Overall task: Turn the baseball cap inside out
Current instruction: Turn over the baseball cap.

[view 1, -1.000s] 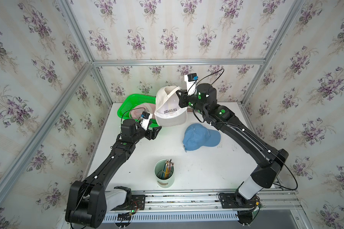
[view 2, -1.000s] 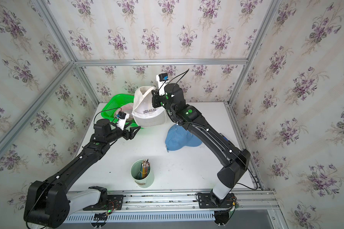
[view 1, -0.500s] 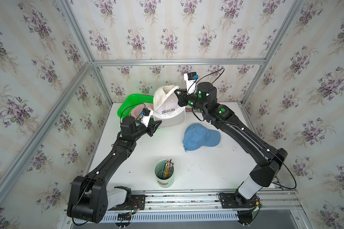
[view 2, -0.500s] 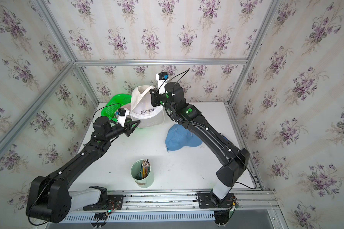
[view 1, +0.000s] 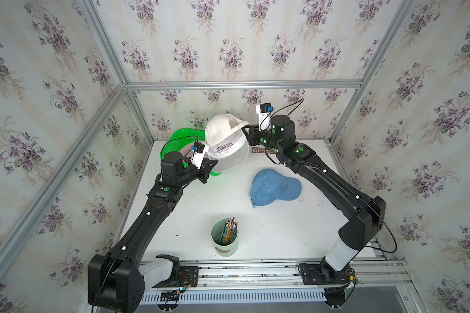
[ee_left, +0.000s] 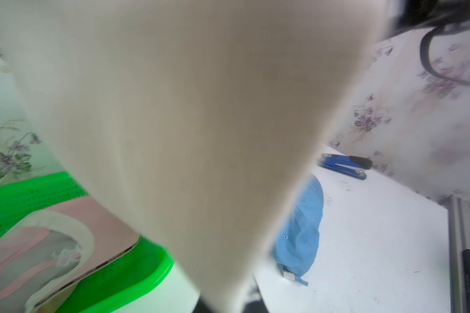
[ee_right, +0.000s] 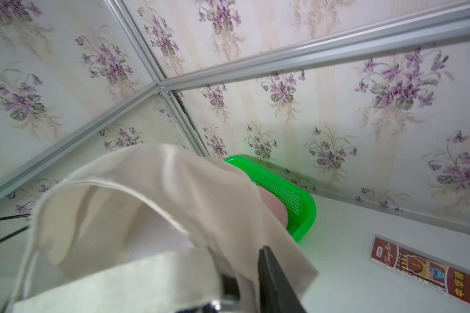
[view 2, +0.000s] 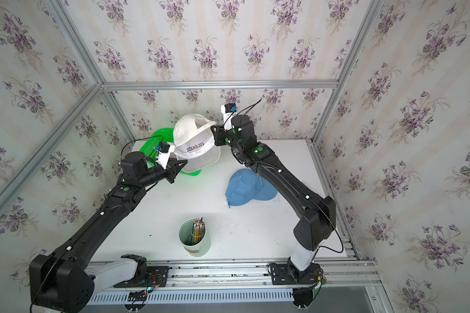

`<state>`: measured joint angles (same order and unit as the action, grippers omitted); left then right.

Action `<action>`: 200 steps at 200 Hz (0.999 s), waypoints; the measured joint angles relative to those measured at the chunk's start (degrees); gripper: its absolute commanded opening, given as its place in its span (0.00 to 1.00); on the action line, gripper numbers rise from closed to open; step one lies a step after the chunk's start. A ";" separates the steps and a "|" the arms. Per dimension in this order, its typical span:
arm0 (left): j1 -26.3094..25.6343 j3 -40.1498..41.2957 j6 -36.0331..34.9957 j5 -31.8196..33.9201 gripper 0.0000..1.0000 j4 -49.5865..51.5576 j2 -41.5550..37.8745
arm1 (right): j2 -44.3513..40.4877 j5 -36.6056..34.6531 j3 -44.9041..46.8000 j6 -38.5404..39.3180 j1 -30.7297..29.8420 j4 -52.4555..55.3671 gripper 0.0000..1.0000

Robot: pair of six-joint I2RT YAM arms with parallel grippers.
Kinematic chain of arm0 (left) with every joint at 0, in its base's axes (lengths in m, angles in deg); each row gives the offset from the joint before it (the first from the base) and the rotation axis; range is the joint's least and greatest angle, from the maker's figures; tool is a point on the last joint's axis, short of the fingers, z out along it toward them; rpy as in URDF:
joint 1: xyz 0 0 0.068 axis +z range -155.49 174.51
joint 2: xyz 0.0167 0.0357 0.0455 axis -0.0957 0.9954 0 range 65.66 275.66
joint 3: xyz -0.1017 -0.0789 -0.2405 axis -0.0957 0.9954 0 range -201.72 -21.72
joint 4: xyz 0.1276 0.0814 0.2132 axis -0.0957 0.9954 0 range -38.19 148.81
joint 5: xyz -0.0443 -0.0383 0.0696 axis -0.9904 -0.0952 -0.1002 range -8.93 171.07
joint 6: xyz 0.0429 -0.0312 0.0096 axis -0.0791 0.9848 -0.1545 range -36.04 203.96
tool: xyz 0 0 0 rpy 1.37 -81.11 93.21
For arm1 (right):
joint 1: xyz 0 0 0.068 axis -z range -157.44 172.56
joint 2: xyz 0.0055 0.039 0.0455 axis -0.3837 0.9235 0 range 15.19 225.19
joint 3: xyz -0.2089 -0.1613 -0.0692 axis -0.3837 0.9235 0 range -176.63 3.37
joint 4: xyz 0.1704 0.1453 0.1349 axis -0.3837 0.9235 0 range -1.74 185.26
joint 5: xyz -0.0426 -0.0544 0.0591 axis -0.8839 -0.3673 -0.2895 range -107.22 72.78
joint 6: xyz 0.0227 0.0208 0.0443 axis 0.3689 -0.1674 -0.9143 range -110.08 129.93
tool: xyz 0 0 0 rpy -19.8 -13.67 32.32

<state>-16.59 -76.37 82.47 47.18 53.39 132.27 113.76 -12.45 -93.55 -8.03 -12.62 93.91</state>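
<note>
Up above the back of the table [view 1: 190, 216], the white cap [view 1: 223, 135] hung by the green basket [view 1: 178, 135], with a blue cap [view 1: 272, 187] and a cup of pencils [view 1: 224, 244] nearer the front. Its brim [ee_left: 201, 135] blocked most of the left wrist view. The left gripper [view 1: 213, 163], wide a second before, had pinched shut on the brim. Cloth lay at the right gripper [view 1: 246, 129], but I could not tell if it squeezed.

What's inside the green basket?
A pink cap lies in the green basket. The white cap, held above it, hides the rest of the inside in both top views.
</note>
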 measured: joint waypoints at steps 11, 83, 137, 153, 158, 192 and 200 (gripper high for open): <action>-0.92 -1.55 -1.46 4.26 0.00 5.55 -0.81 | 0.39 0.72 1.73 -0.17 1.01 -1.16 0.60; -3.87 -6.08 -5.62 41.35 0.00 27.93 -2.51 | -1.70 7.52 9.20 -3.06 2.14 -8.35 0.77; -10.25 -3.23 -10.01 69.96 0.00 29.03 -2.93 | -4.44 7.98 15.41 -3.48 2.14 -10.21 0.77; -10.43 -3.28 -9.31 77.61 0.00 30.16 -1.81 | -4.46 8.02 15.41 -3.48 2.14 -10.23 0.77; -10.43 -3.32 -8.98 79.80 0.00 30.82 -1.18 | -4.46 8.04 15.37 -3.48 2.14 -10.23 0.77; -10.56 -8.70 3.10 94.66 0.00 45.11 10.08 | -4.42 9.25 15.28 -3.50 2.14 -10.49 0.77; -10.73 -12.48 11.19 97.20 0.00 53.94 14.82 | -4.37 9.66 15.28 -3.50 2.14 -10.49 0.77</action>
<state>-27.32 -88.85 93.66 144.37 107.33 147.09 109.39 -2.79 -78.27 -11.53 -10.47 83.42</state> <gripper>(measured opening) 0.084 0.770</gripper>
